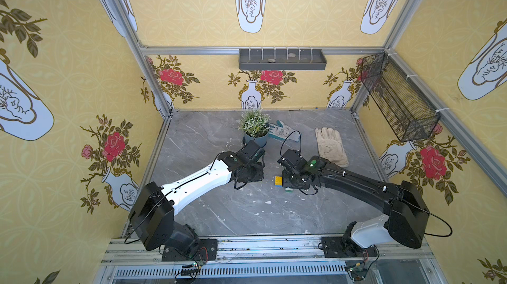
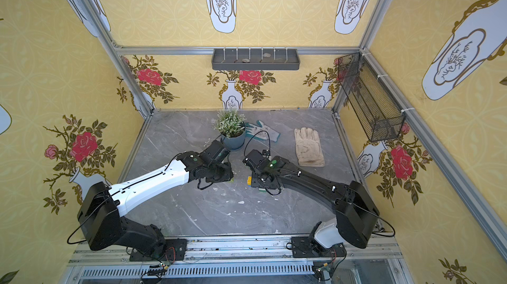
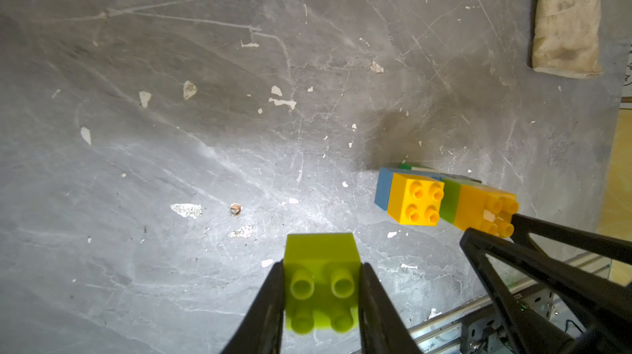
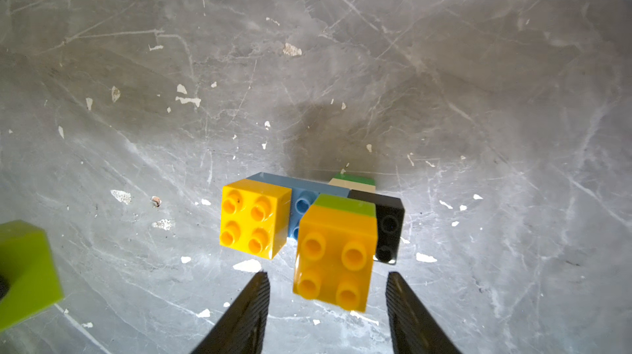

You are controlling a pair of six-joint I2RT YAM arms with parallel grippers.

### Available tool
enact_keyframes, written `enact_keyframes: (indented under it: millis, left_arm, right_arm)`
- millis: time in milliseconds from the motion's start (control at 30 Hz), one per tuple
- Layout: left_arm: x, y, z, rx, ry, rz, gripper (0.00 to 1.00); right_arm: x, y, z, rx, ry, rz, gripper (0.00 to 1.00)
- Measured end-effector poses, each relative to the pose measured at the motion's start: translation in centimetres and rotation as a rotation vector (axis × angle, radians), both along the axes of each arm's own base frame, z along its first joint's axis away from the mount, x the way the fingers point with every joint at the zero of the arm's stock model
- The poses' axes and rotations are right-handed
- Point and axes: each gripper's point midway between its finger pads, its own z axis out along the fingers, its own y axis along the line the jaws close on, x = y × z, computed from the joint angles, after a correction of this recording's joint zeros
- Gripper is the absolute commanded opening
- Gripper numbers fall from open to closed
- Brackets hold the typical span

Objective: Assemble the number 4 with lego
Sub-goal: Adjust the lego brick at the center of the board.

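The partly built number 4 (image 4: 304, 191) lies on the grey table: a blue crossbar, a yellow brick (image 4: 253, 219) on one end, a yellow-on-lime prong (image 4: 335, 260) on the other, and black (image 4: 390, 222), white and green bricks behind. In both top views only its yellow end (image 1: 279, 181) (image 2: 249, 180) and bits of blue, white and green show around the right wrist. My right gripper (image 4: 327, 275) is open and straddles the prong's yellow top with a gap on each side. My left gripper (image 3: 321, 267) is shut on a loose lime lego brick (image 3: 321, 253), held above the table a short way from the figure.
A potted plant (image 1: 255, 129) stands behind the left wrist. A patterned glove (image 1: 282, 131) and a beige glove (image 1: 330, 145) lie at the back right. A grey tray (image 1: 282, 59) and a wire basket (image 1: 397, 101) hang on the walls. A metal rail (image 1: 247, 244) runs along the front.
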Motion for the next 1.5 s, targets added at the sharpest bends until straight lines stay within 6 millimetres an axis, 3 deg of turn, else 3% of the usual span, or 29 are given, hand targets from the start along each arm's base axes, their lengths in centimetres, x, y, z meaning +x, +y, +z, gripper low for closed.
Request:
enact_keyframes:
  millis: [233, 600, 1000, 1300, 1500]
  left_arm:
    - [0.0, 0.4, -0.2, 0.016, -0.008, 0.006, 0.00]
    - [-0.3, 0.9, -0.5, 0.030, 0.000, 0.008, 0.00]
    - [-0.2, 1.3, 0.0, 0.038, -0.018, 0.018, 0.00]
    - [0.1, 1.2, 0.5, 0.035, -0.026, 0.021, 0.00]
    - [-0.2, 1.7, 0.3, 0.057, -0.015, 0.025, 0.00]
  right_arm:
    - [0.7, -0.9, -0.2, -0.006, 0.006, -0.047, 0.56]
    - [1.2, -1.4, -1.1, 0.019, 0.010, -0.073, 0.36]
    - [1.8, -2.0, -1.0, 0.069, -0.016, -0.099, 0.33]
    - [1.3, -3.6, -1.3, 0.227, -0.041, -0.136, 0.30]
    - [1.5, -3.4, -1.3, 0.376, -0.040, -0.152, 0.29]
